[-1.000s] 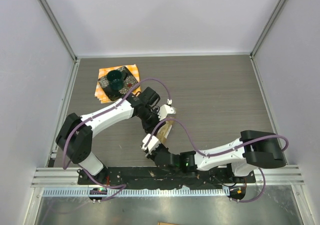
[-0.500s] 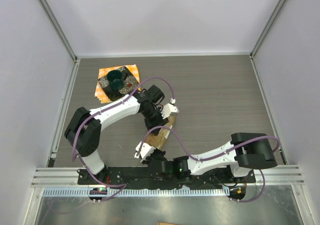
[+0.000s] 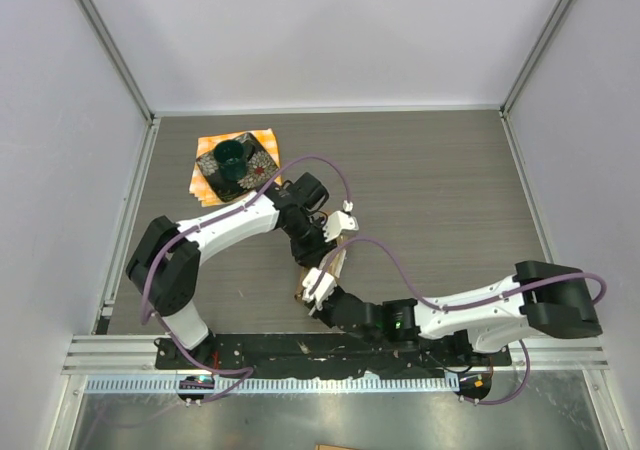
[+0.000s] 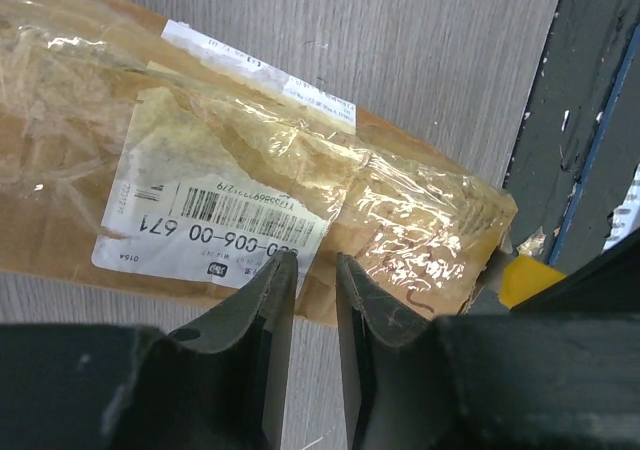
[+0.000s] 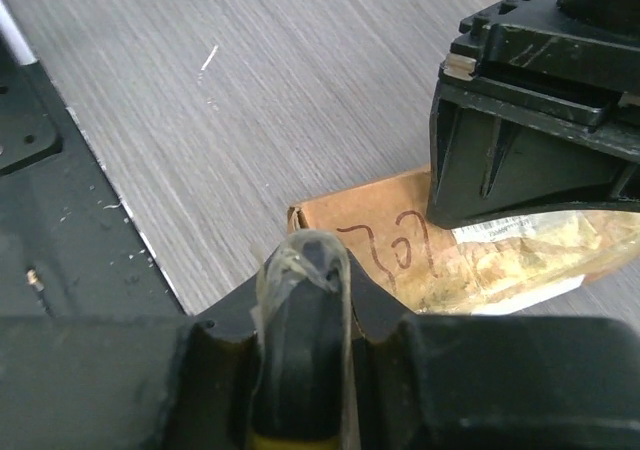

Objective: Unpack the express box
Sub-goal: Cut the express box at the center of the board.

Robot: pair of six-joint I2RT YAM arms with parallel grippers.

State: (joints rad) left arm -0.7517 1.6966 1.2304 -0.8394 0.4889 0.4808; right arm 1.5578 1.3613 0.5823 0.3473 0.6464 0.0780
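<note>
The express box [image 3: 333, 262] is a brown cardboard parcel with a white label [image 4: 215, 225] and shiny tape, lying on the table near the front middle. My left gripper [image 4: 312, 260] is open by a narrow gap. Its fingertips [image 4: 278, 270] rest at the box's long edge by the label, and nothing lies between them. Its black body [image 5: 530, 120] sits over the box top. My right gripper [image 5: 308, 267] is shut on a dark tool [image 5: 300, 350] with a yellow base. A wad of clear tape [image 5: 300, 253] clings to the tool's tip, just short of the box's near end [image 5: 400, 235].
A dark dish on an orange cloth [image 3: 232, 165] lies at the back left. A black base plate and metal rail [image 3: 330, 355] run along the near edge, close to the box's end. Enclosure walls stand on three sides.
My left gripper's jaws have narrowed over the box. My right gripper shifted a little to the near left, then came back to the box's near end.
</note>
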